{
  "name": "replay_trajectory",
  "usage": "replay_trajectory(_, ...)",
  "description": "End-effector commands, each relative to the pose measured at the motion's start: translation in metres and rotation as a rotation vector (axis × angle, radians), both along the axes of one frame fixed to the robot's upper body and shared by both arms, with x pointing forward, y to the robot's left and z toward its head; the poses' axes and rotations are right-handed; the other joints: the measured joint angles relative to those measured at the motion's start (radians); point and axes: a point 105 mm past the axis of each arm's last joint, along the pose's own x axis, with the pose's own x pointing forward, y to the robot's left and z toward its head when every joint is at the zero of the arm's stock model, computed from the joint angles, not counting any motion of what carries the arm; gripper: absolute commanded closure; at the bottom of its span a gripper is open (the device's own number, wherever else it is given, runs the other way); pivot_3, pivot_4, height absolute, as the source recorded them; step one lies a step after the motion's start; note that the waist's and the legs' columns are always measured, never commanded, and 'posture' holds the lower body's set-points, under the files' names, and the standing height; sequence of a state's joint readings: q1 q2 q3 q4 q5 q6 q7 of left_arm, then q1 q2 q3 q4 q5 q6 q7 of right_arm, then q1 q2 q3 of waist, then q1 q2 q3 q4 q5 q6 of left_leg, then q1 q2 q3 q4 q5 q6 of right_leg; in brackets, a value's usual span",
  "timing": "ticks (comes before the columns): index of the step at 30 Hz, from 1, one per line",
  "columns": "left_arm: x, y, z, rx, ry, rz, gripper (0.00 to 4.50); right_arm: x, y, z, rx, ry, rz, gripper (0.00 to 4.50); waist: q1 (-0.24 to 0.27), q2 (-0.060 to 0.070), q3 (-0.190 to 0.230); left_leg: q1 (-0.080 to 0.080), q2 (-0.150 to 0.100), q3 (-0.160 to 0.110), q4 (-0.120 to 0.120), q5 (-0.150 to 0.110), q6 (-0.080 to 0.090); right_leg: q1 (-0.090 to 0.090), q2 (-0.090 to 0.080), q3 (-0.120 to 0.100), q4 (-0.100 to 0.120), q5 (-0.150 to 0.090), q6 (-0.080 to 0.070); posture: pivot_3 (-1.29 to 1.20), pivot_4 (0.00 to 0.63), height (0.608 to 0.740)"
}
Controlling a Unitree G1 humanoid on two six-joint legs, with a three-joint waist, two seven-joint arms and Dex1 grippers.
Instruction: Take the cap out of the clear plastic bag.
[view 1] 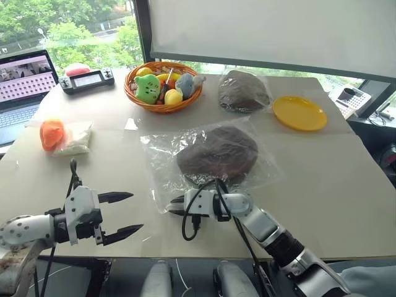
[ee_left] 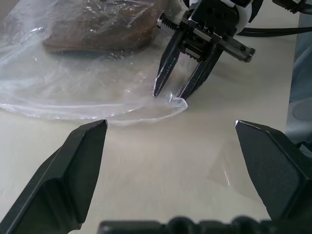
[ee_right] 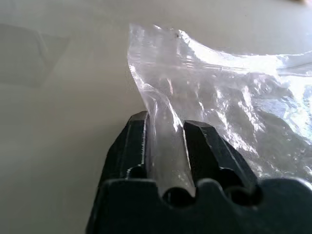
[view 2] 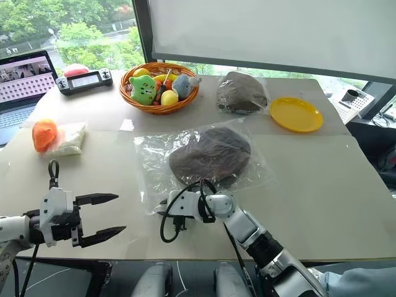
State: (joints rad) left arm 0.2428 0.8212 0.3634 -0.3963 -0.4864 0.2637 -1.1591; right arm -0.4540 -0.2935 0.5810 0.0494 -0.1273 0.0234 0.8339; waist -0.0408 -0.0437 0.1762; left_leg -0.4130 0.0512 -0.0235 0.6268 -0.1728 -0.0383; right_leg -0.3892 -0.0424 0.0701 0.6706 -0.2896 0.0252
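The reddish-brown cap lies flat inside the clear plastic bag at the middle of the table. My right gripper is at the bag's near left corner and is shut on the bag's edge. In the right wrist view a strip of the bag runs between the gripper's two fingers. The left wrist view shows the right gripper pinching the bag's rim against the table. My left gripper hovers open to the left of that corner, holding nothing.
At the back stand a wicker basket of plush toys, a dark bundle in tight wrap and a yellow plate. An orange toy and a white packet lie at the left. A laptop and a handheld console sit beyond.
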Motion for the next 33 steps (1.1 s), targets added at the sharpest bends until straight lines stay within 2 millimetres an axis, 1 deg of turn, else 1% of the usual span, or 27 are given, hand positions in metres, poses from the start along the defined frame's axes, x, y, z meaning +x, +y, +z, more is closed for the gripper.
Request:
replay_trajectory(1, 0.003, -0.001, 0.002, 0.018, -0.022, -0.015, 0.0, 0.004, -0.005, 0.003, 0.007, -0.014, -0.033, 4.42, -0.001, 0.0, 0.0, 0.0, 0.0, 0.0, 0.0, 0.0, 0.0, 0.0, 0.0, 0.0, 0.0, 0.0, 0.0, 0.0, 0.15, 0.74)
replay_trajectory(4, 0.004, -0.002, 0.002, 0.021, -0.023, -0.021, 0.0, 0.004, -0.004, 0.003, 0.002, -0.02, -0.037, 4.42, -0.002, 0.0, 0.0, 0.0, 0.0, 0.0, 0.0, 0.0, 0.0, 0.0, 0.0, 0.0, 0.0, 0.0, 0.0, 0.0, 0.15, 0.74)
replay_trajectory(7, 0.005, -0.003, 0.001, 0.022, -0.023, -0.025, 0.0, 0.005, -0.005, 0.006, 0.014, -0.036, -0.047, 4.42, -0.001, 0.0, 0.0, 0.0, 0.0, 0.0, 0.0, 0.0, 0.0, 0.0, 0.0, 0.0, 0.0, 0.0, 0.0, 0.0, 0.15, 0.74)
replay_trajectory(11, 0.007, -0.005, 0.0, 0.021, -0.025, -0.031, 0.0, 0.006, -0.017, 0.01, 0.001, -0.071, -0.066, 4.42, 0.003, 0.0, 0.0, 0.0, 0.0, 0.0, 0.0, 0.0, 0.0, 0.0, 0.0, 0.0, 0.0, 0.0, 0.0, 0.0, 0.15, 0.74)
replay_trajectory(13, 0.01, -0.007, -0.001, 0.021, -0.026, -0.041, 0.0, -0.006, -0.038, 0.018, 0.014, -0.063, -0.058, 4.42, 0.008, 0.001, 0.001, -0.001, 0.0, 0.0, 0.0, 0.0, 0.0, 0.0, 0.0, 0.0, -0.001, 0.0, 0.0, 0.0, 0.15, 0.74)
replay_trajectory(14, 0.011, -0.007, -0.001, 0.021, -0.026, -0.044, 0.0, -0.011, -0.044, 0.021, 0.016, -0.058, -0.053, 4.42, 0.015, 0.001, 0.001, -0.002, -0.001, 0.0, 0.0, 0.0, 0.0, 0.0, -0.001, 0.0, -0.001, 0.0, 0.0, 0.0, 0.15, 0.74)
replay_trajectory(15, 0.013, -0.009, -0.003, 0.02, -0.026, -0.055, 0.0, -0.02, -0.058, 0.023, 0.016, -0.034, -0.053, 4.42, 0.019, 0.001, 0.001, -0.002, -0.001, 0.0, 0.0, 0.0, 0.0, 0.0, -0.001, 0.0, -0.002, -0.001, 0.001, 0.0, 0.15, 0.74)
replay_trajectory(18, 0.016, -0.015, -0.006, 0.008, -0.021, -0.084, 0.0, -0.039, -0.094, 0.021, -0.029, 0.033, -0.085, 4.42, 0.028, 0.002, 0.001, -0.003, -0.001, 0.0, 0.0, 0.0, 0.0, 0.0, -0.001, 0.0, -0.005, -0.002, 0.003, 0.0, 0.15, 0.74)
replay_trajectory(20, 0.019, -0.019, -0.007, 0.001, -0.02, -0.101, 0.0, -0.048, -0.121, 0.019, -0.088, 0.079, -0.14, 4.42, 0.031, 0.002, 0.001, -0.003, -0.001, 0.0, 0.0, 0.0, 0.0, 0.0, -0.001, 0.0, -0.006, -0.002, 0.003, 0.0, 0.15, 0.74)
replay_trajectory(23, 0.025, -0.024, -0.009, -0.008, -0.021, -0.12, 0.0, -0.052, -0.156, 0.021, -0.162, 0.103, -0.252, 4.42, 0.026, 0.002, 0.001, -0.003, -0.001, 0.0, 0.0, 0.0, 0.0, 0.001, -0.001, 0.0, -0.006, -0.004, 0.007, 0.0, 0.15, 0.74)
replay_trajectory(25, 0.029, -0.029, -0.01, -0.018, -0.018, -0.14, 0.0, -0.048, -0.179, 0.028, -0.183, 0.098, -0.36, 4.42, 0.024, 0.002, 0.001, -0.002, -0.001, 0.001, 0.0, 0.0, 0.0, 0.001, -0.001, 0.0, -0.006, -0.004, 0.008, 0.0, 0.15, 0.74)
replay_trajectory(26, 0.03, -0.031, -0.011, -0.021, -0.017, -0.147, 0.0, -0.046, -0.185, 0.03, -0.188, 0.093, -0.398, 4.42, 0.022, 0.002, 0.001, -0.002, 0.0, 0.001, 0.0, 0.0, 0.0, 0.001, -0.001, 0.001, -0.006, -0.004, 0.008, 0.0, 0.15, 0.74)
replay_trajectory(27, 0.032, -0.033, -0.011, -0.025, -0.017, -0.158, 0.0, -0.041, -0.197, 0.032, -0.219, 0.068, -0.453, 4.42, 0.019, 0.002, 0.001, -0.001, 0.0, 0.001, 0.0, 0.0, 0.0, 0.001, -0.001, 0.001, -0.006, -0.004, 0.008, 0.0, 0.15, 0.74)
replay_trajectory(29, 0.034, -0.038, -0.011, -0.026, -0.021, -0.18, 0.0, -0.034, -0.209, 0.035, -0.245, 0.025, -0.518, 4.42, 0.02, 0.002, 0.001, -0.002, 0.0, 0.001, 0.0, 0.0, 0.0, 0.001, -0.001, 0.001, -0.006, -0.004, 0.008, 0.0, 0.15, 0.74)
replay_trajectory(30, 0.035, -0.039, -0.011, -0.025, -0.023, -0.19, 0.0, -0.032, -0.21, 0.037, -0.236, 0.015, -0.538, 4.42, 0.021, 0.002, 0.001, -0.002, -0.001, 0.001, 0.0, 0.0, 0.0, 0.001, -0.001, 0.001, -0.006, -0.004, 0.008, 0.0, 0.15, 0.74)
replay_trajectory(33, 0.038, -0.041, -0.01, -0.026, -0.028, -0.209, 0.0, -0.03, -0.199, 0.041, -0.18, 0.007, -0.55, 4.42, 0.022, 0.002, 0.001, -0.002, -0.001, 0.001, 0.0, 0.0, 0.0, 0.001, -0.001, 0.001, -0.006, -0.004, 0.008, 0.0, 0.15, 0.74)
